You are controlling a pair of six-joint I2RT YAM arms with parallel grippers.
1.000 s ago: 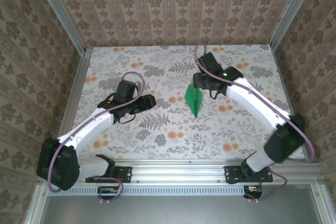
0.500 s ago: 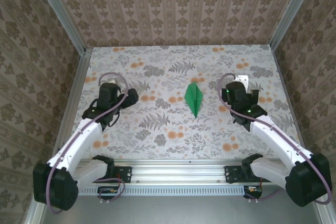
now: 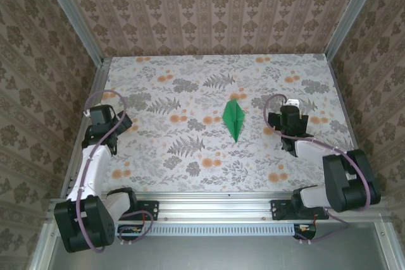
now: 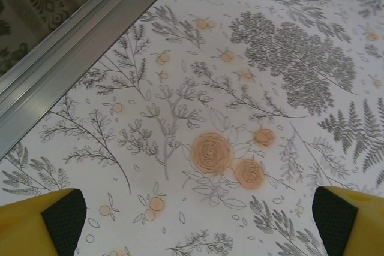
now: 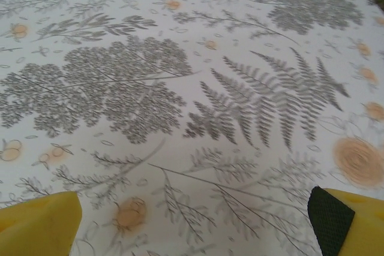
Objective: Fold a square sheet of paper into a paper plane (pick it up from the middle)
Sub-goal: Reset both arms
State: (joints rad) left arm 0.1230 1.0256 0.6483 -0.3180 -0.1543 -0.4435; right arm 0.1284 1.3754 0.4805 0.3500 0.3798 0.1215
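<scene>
The square sheet of paper lies folded into a bright green paper plane, a narrow dart with a centre crease, flat on the floral tabletop near the middle. Nothing touches it. My left gripper is far to its left near the table's left rail, open; in the left wrist view its yellow fingertips stand wide apart over bare tabletop. My right gripper sits to the right of the plane, also open. The right wrist view has that gripper's fingertips spread wide with only floral tabletop between them.
An aluminium rail runs along the table's left edge close to the left gripper. Patterned walls close in the back and both sides. An aluminium bar with the arm bases crosses the near edge.
Both arms have pulled back from the middle, the left toward the left rail and the right toward the near right. Both grippers opened wider. The plane stayed where it was.
</scene>
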